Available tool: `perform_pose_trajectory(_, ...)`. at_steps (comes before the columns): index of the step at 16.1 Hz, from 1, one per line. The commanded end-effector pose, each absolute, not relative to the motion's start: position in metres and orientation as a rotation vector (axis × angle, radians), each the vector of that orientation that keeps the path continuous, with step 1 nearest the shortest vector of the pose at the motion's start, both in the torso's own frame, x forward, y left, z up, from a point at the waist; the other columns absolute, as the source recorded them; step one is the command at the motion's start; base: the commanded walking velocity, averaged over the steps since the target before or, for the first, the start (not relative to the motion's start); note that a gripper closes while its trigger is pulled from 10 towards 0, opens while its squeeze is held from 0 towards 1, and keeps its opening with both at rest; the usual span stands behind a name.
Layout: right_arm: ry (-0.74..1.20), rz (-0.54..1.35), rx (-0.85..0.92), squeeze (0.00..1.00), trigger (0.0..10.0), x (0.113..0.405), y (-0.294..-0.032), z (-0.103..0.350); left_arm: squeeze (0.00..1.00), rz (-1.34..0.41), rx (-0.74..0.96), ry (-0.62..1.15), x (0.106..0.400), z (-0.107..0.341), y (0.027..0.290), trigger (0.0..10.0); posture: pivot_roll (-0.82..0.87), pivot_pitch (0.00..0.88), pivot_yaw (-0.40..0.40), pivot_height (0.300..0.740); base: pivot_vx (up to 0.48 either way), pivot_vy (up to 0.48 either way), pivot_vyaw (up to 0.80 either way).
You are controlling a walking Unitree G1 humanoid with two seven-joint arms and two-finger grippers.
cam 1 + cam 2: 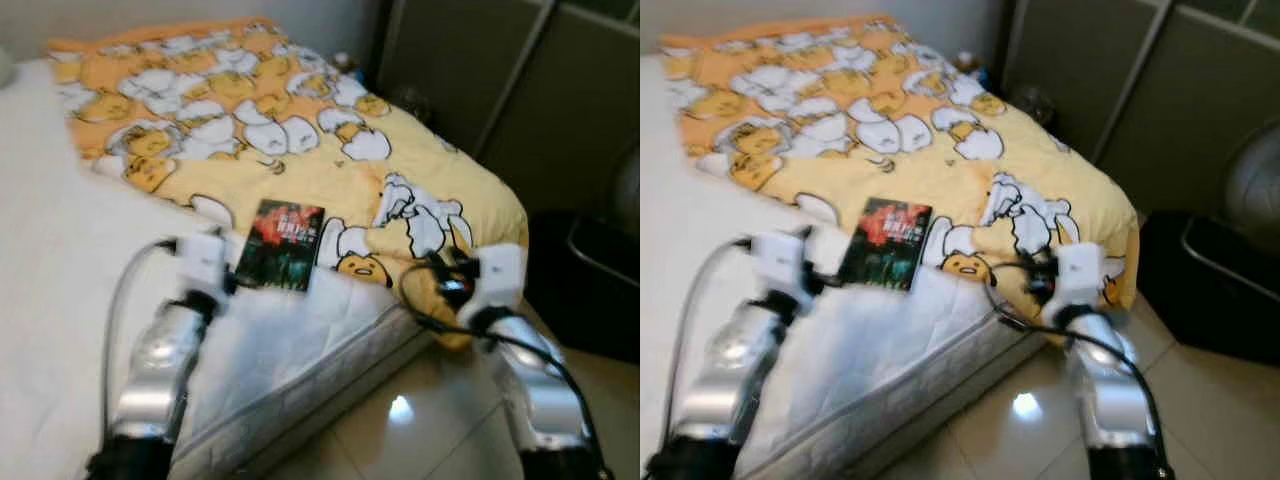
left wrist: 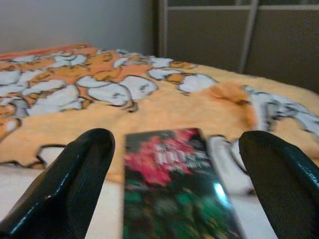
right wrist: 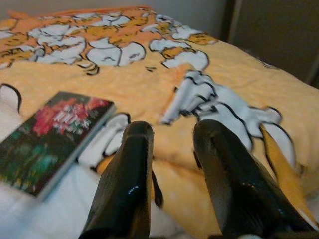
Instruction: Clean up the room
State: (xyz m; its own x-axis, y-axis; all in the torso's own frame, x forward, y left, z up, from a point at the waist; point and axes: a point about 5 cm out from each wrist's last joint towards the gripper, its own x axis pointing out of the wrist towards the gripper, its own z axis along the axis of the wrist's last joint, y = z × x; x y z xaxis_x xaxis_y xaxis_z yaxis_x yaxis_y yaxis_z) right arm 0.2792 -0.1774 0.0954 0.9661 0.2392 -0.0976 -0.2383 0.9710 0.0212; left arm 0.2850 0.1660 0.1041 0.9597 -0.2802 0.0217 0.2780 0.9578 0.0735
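Although the cover of the book carries some pale writing over a red flower picture, the letters are too blurred to read. This book is dark, with green tones in the lower part, and it lies flat on the bed, near the foot edge, partly on the yellow blanket and partly on the white mattress cover. On the blanket are printed white and orange cartoon egg figures; it covers the far and right part of the bed and hangs over the right corner.

Just before the near edge of the book stands the left end effector, released, with its two black fingers spread wide on either side of the book and not touching it. Over the blanket at the bed corner, to the right of the book, is the right end effector; its fingers are a little apart and grasp nothing.

Below the bed lies a pale, shiny tiled floor. Behind the bed are dark wardrobe doors, and a black object stands at the right.
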Motion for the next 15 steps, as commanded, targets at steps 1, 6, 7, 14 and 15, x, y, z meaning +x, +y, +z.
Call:
perform_pose_trajectory(1, 0.096, 0.206, 0.001, 0.00, 10.0, 0.278, -0.191, 0.098, 0.00, -0.316, 0.062, -0.047, 0.285, 0.106, 0.154, 10.0, -0.03, 0.000, -0.029, 0.740, 0.398, 0.000, 0.00)
perform_pose_trajectory(6, 0.112, 0.215, 0.002, 0.00, 10.0, 0.276, -0.191, 0.094, 0.00, -0.280, 0.050, -0.040, 0.281, 0.104, 0.161, 10.0, -0.02, 0.000, -0.030, 0.740, 0.000, 0.000, 0.00)
perform_pose_trajectory(7, 0.113, 0.222, -0.002, 0.00, 10.0, 0.276, -0.190, 0.094, 0.00, -0.276, 0.048, -0.033, 0.281, 0.103, 0.162, 10.0, -0.02, 0.000, -0.029, 0.740, 0.000, 0.000, 0.00)
perform_pose_trajectory(14, 0.138, 0.249, 0.005, 0.00, 10.0, 0.274, -0.185, 0.089, 0.00, -0.288, 0.096, -0.021, 0.280, 0.100, 0.159, 10.0, -0.02, 0.000, -0.030, 0.740, 0.000, -0.043, 0.00)
perform_pose_trajectory(15, 0.146, 0.258, 0.002, 0.00, 10.0, 0.273, -0.183, 0.088, 0.00, -0.294, 0.106, -0.018, 0.281, 0.099, 0.158, 10.0, -0.02, 0.000, -0.027, 0.740, 0.000, -0.300, 0.00)
